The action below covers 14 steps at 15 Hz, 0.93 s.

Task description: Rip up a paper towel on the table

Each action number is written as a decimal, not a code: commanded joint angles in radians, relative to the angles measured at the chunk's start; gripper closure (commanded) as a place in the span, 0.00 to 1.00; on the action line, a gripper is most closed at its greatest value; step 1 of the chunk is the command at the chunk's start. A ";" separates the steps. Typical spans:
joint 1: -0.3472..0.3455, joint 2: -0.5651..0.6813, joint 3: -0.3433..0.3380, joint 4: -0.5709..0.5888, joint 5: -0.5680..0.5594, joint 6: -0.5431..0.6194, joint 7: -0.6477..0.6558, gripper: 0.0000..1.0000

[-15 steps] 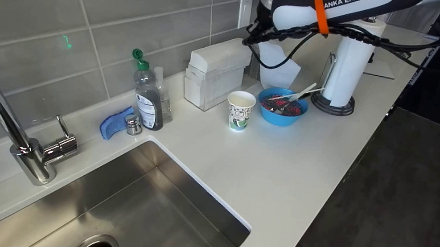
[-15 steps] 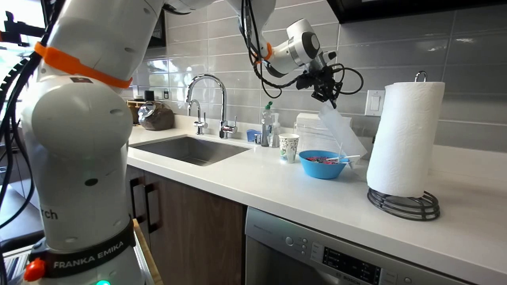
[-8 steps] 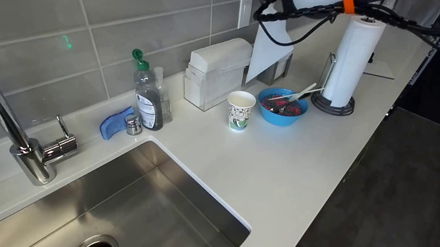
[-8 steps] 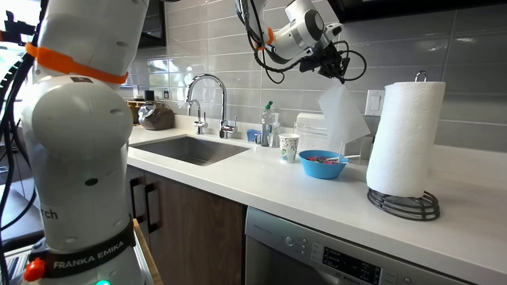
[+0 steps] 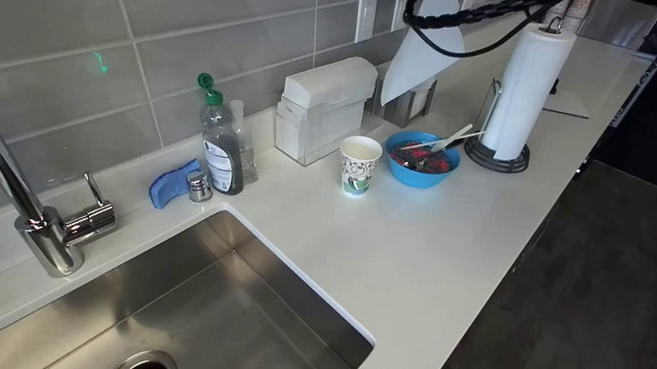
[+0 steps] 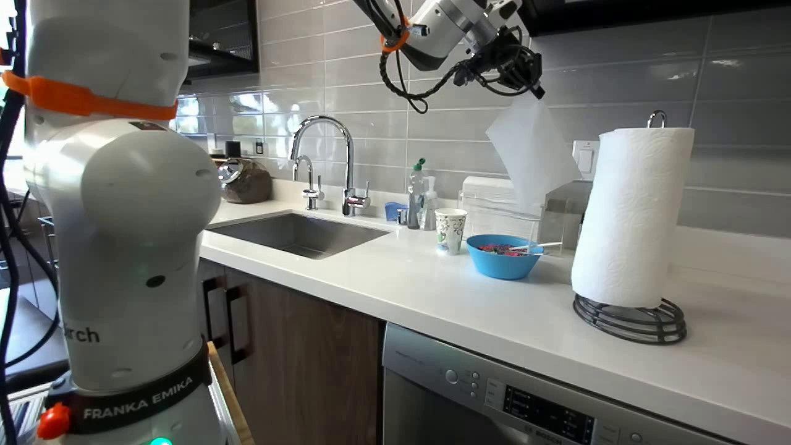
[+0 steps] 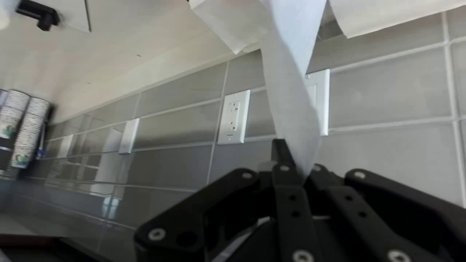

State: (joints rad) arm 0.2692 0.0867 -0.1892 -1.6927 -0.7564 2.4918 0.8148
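The paper towel, a thin white sheet, hangs in the air in both exterior views (image 5: 421, 59) (image 6: 531, 148). Its lower end is above the table (image 6: 383, 272), a white countertop. My gripper (image 6: 535, 94) is high up near the wall and shut on the towel's top end. In the wrist view the towel (image 7: 291, 87) narrows down to a bunched end between the fingertips of the gripper (image 7: 295, 158). In an exterior view the fingertips are out of sight at the top edge, behind cables.
A paper towel roll (image 6: 633, 216) stands on a black wire holder. A blue bowl (image 6: 503, 256) with utensils, a paper cup (image 6: 450, 228) and a white boxy container (image 5: 325, 109) stand near the wall. The sink (image 5: 253, 306) is inset. A dark cabinet (image 6: 618, 12) hangs above.
My gripper has risen and moved slightly toward the roll in an exterior view. The towel has been lifted with it, from near the bowl and counter to hanging higher.
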 commanded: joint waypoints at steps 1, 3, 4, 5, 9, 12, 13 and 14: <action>-0.020 -0.084 0.094 -0.061 -0.131 -0.179 0.267 1.00; -0.019 -0.124 0.161 -0.102 -0.181 -0.323 0.408 1.00; -0.021 -0.138 0.198 -0.127 -0.197 -0.380 0.471 1.00; -0.023 -0.150 0.233 -0.139 -0.187 -0.448 0.504 1.00; -0.031 -0.179 0.325 -0.165 -0.120 -0.595 0.621 1.00; -0.041 -0.187 0.348 -0.147 -0.059 -0.638 0.669 1.00; -0.043 -0.189 0.353 -0.144 -0.034 -0.641 0.672 1.00; -0.044 -0.189 0.360 -0.141 -0.008 -0.655 0.660 1.00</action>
State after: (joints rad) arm 0.2473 -0.0805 0.1421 -1.8224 -0.8380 1.8718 1.4547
